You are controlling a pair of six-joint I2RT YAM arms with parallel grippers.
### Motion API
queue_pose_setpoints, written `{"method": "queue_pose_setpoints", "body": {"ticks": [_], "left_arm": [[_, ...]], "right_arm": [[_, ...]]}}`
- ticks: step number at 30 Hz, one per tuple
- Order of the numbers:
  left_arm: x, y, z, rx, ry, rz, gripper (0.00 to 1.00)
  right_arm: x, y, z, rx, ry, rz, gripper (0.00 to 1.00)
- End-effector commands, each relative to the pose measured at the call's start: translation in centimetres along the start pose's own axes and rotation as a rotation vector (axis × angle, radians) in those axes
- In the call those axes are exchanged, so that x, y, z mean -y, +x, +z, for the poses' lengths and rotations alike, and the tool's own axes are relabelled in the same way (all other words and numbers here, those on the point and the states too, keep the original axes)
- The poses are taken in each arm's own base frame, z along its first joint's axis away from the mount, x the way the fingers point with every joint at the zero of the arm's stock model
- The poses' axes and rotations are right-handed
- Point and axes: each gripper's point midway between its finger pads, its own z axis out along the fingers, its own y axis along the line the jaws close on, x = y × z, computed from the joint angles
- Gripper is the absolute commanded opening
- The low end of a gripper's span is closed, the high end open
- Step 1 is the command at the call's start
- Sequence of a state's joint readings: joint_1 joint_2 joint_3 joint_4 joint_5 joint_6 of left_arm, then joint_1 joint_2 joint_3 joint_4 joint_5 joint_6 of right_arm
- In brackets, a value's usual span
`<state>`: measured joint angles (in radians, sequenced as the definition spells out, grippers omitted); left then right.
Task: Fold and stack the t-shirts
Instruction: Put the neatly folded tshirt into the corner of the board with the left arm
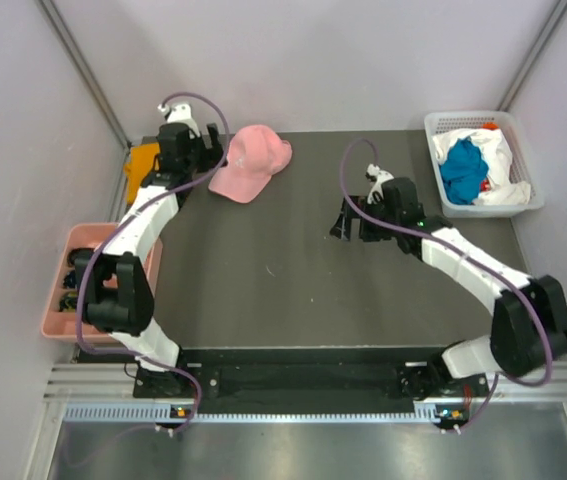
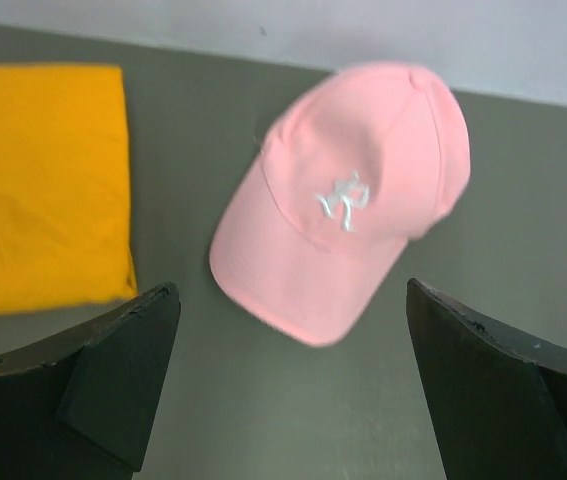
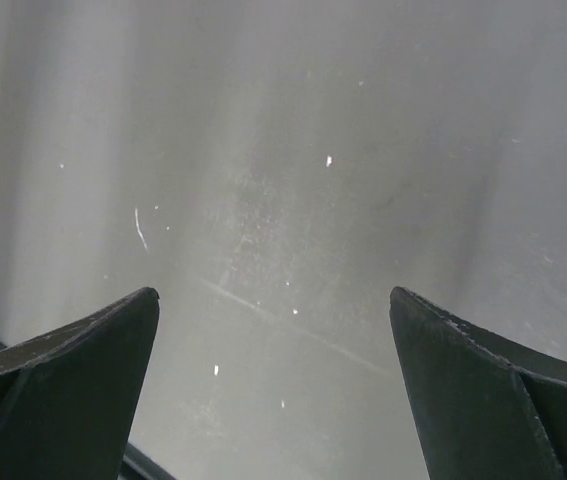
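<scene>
A folded bright orange-yellow t-shirt (image 1: 141, 165) (image 2: 38, 185) lies flat at the table's far left corner. A teal-blue t-shirt (image 1: 463, 172) and a white t-shirt (image 1: 501, 152) sit crumpled together in the white basket (image 1: 441, 122) at the far right. My left gripper (image 1: 203, 158) (image 2: 291, 300) hovers open between the orange shirt and the pink cap (image 1: 251, 162) (image 2: 348, 195), holding nothing. Over bare table right of centre, my right gripper (image 1: 351, 226) (image 3: 274, 295) is open and empty.
A pink tray (image 1: 73, 270) with small dark items sits off the table's left edge beside the left arm. The dark table (image 1: 283, 260) ends at grey walls behind and to both sides. A small orange item (image 1: 490, 126) shows at the basket's back.
</scene>
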<state>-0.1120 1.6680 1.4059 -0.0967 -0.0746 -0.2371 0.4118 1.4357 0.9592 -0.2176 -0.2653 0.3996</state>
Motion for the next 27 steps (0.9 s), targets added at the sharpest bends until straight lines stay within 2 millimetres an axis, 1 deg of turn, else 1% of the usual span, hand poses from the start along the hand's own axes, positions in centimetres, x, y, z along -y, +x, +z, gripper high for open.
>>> {"method": "queue_pose_setpoints", "body": {"ticks": [1, 2, 3, 4, 5, 6, 7, 8, 9, 10, 11, 12, 13, 14, 15, 16, 17, 18, 19, 20, 22, 27], "left_arm": [[2.1, -2.3, -3.1, 0.135, 0.053, -0.031, 0.99], [2.2, -1.8, -3.6, 0.138, 0.049, -0.026, 0.99], [2.7, -1.3, -3.8, 0.134, 0.05, -0.021, 0.99], [3.0, -1.0, -4.1, 0.132, 0.053, -0.017, 0.99], [3.2, -0.1, -4.5, 0.118, 0.056, -0.012, 0.99], [3.9, 0.4, -4.9, 0.116, 0.066, -0.003, 0.99], [4.1, 1.0, -5.2, 0.116, 0.069, 0.003, 0.99], [4.0, 2.1, -5.7, 0.108, 0.06, 0.008, 0.99], [5.0, 2.5, -6.2, 0.111, 0.08, 0.017, 0.99], [5.1, 3.1, -6.6, 0.108, 0.077, 0.022, 0.99], [4.8, 4.3, -7.1, 0.098, 0.062, 0.029, 0.99], [5.4, 4.8, -7.6, 0.101, 0.074, 0.04, 0.99], [5.3, 5.4, -8.0, 0.097, 0.068, 0.043, 0.99], [5.0, 6.4, -8.7, 0.091, 0.059, 0.046, 0.99], [5.0, 6.8, -9.1, 0.094, 0.052, 0.037, 0.99], [4.9, 7.2, -9.5, 0.092, 0.053, 0.033, 0.99], [4.4, 8.3, -10.2, 0.085, 0.048, 0.028, 0.99], [4.2, 8.8, -10.6, 0.082, 0.041, 0.014, 0.99], [4.0, 8.8, -11.3, 0.093, 0.043, 0.003, 0.99], [3.5, 10.2, -11.6, 0.072, 0.036, 0.005, 0.99], [2.5, 11.3, -12.7, 0.073, 0.018, -0.01, 0.99], [1.1, 12.6, -14.0, 0.079, -0.009, -0.019, 0.99]], "right_arm": [[0.3, -1.1, -4.0, 0.144, 0.092, -0.06, 0.99], [0.8, -1.3, -4.7, 0.172, 0.123, -0.058, 0.99], [1.5, -0.4, -5.1, 0.171, 0.142, -0.055, 0.99], [1.7, -0.3, -5.6, 0.186, 0.154, -0.054, 0.99], [1.5, -0.8, -7.0, 0.234, 0.16, -0.056, 0.99], [2.3, 0.0, -7.4, 0.224, 0.189, -0.049, 0.99], [2.4, 0.1, -7.9, 0.238, 0.198, -0.049, 0.99], [2.4, -0.2, -8.9, 0.266, 0.205, -0.046, 0.99], [2.7, 0.6, -9.2, 0.253, 0.211, -0.044, 0.99], [2.7, 0.8, -9.6, 0.26, 0.213, -0.045, 0.99], [2.9, 1.0, -9.9, 0.262, 0.221, -0.042, 0.99], [2.9, 1.2, -10.5, 0.279, 0.218, -0.044, 0.99], [3.0, 1.5, -10.8, 0.278, 0.224, -0.043, 0.99], [3.2, 1.6, -11.1, 0.291, 0.234, -0.036, 0.99], [3.5, 2.1, -11.3, 0.29, 0.241, -0.032, 0.99], [3.5, 2.1, -11.9, 0.306, 0.24, -0.031, 0.99], [3.8, 2.1, -12.1, 0.319, 0.254, -0.021, 0.99], [4.1, 2.5, -12.2, 0.318, 0.262, -0.017, 0.99], [4.1, 2.6, -12.6, 0.328, 0.265, -0.016, 0.99], [4.4, 2.6, -12.8, 0.335, 0.277, -0.009, 0.99], [4.6, 2.9, -13.0, 0.344, 0.287, -0.005, 0.99], [4.9, 3.0, -13.1, 0.341, 0.303, 0.003, 0.99]]}}
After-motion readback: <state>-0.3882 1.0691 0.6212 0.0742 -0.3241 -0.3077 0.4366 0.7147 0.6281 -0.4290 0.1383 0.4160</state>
